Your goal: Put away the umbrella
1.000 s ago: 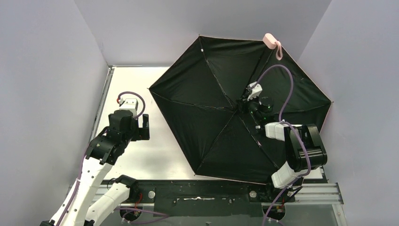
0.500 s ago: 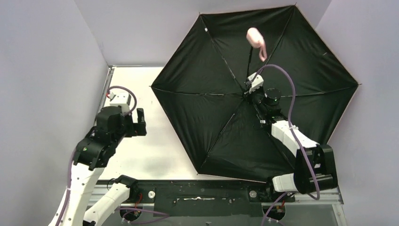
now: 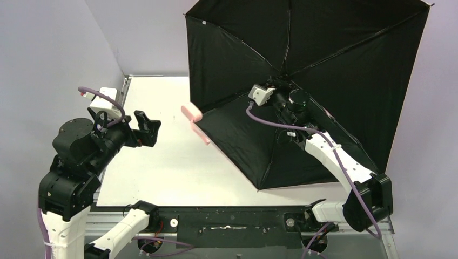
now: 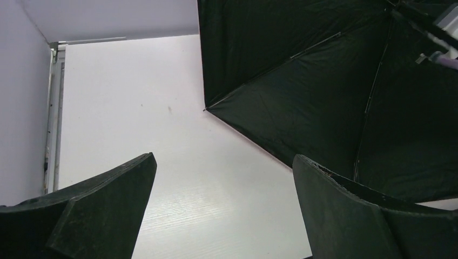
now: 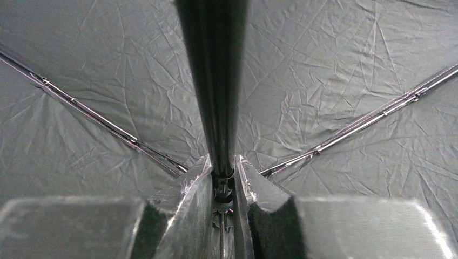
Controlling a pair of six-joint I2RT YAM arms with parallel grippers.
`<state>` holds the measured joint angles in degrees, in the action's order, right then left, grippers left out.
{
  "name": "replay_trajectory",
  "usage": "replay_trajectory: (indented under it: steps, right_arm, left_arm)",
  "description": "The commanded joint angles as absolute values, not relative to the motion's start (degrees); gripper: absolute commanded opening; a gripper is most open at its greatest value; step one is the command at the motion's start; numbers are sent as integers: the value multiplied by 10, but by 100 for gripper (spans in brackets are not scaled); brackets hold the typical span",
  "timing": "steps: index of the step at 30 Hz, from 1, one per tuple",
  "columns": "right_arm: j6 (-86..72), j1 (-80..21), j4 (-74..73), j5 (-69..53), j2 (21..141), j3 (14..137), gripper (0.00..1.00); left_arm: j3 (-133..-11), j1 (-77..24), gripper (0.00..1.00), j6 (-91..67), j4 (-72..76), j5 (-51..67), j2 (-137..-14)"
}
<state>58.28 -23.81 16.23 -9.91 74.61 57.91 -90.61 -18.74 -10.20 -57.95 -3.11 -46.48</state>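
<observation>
Closed on the shaft (image 5: 213,81), the right gripper (image 5: 222,174) has swung the umbrella (image 3: 324,65) so its handle (image 3: 190,112) now points left, toward the wide-open, empty left gripper (image 4: 222,157), probably for folding.

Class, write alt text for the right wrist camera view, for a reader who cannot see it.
The right gripper is clamped on the black shaft of the open umbrella, seen close up. Its wrinkled black underside fills the frame, with thin ribs slanting out to each side.
</observation>
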Motion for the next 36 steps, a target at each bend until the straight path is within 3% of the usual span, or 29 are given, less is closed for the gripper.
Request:
replay_trajectory:
  steps: [1, 15, 24, 36]
  right_arm:
    - [757, -256, 192, -44, 732, 633, 0]
    - [1005, -335, 228, -4, 769, 685, 0]
    - [1046, -384, 207, 14, 779, 704, 0]
    - [1041, -413, 203, 23, 776, 694, 0]
  left_arm:
    - [-959, -190, 97, -87, -582, 16, -492]
    - [-1039, -191, 97, -87, -557, 166, -563]
    - [-967, -212, 97, -99, -503, 246, -602]
    - [-907, -298, 78, -82, -455, 225, -671]
